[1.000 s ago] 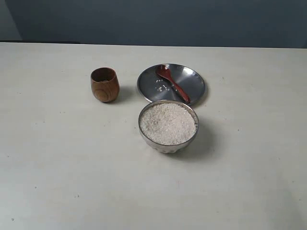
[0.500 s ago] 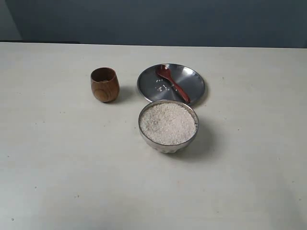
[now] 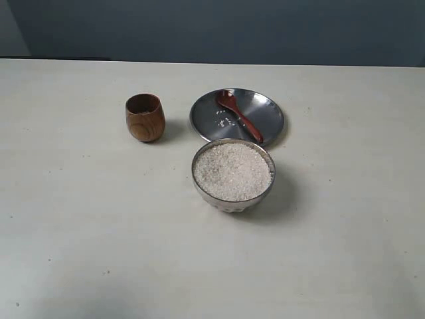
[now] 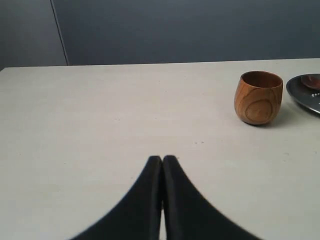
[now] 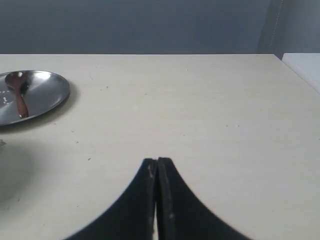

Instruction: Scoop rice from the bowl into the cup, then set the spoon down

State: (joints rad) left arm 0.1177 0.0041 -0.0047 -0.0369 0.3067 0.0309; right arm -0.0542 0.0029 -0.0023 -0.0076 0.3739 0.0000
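The steel bowl (image 3: 232, 194) stands mid-table, heaped with white rice (image 3: 232, 171). Behind it, the reddish-brown wooden spoon (image 3: 238, 115) lies on a flat steel plate (image 3: 267, 113) with a few loose grains. The brown wooden cup (image 3: 145, 117) stands upright to the left of the plate. In the left wrist view the cup (image 4: 258, 97) is far off beyond my left gripper (image 4: 162, 160), which is shut and empty. My right gripper (image 5: 157, 162) is shut too, holding nothing, with the plate (image 5: 47, 92) and spoon (image 5: 20, 94) far from it. Neither gripper appears in the exterior view.
The pale tabletop (image 3: 80, 219) spreads wide around the three vessels. A dark blue wall (image 3: 212, 26) runs behind the table's far edge. In the right wrist view the table's corner edge (image 5: 295, 67) shows.
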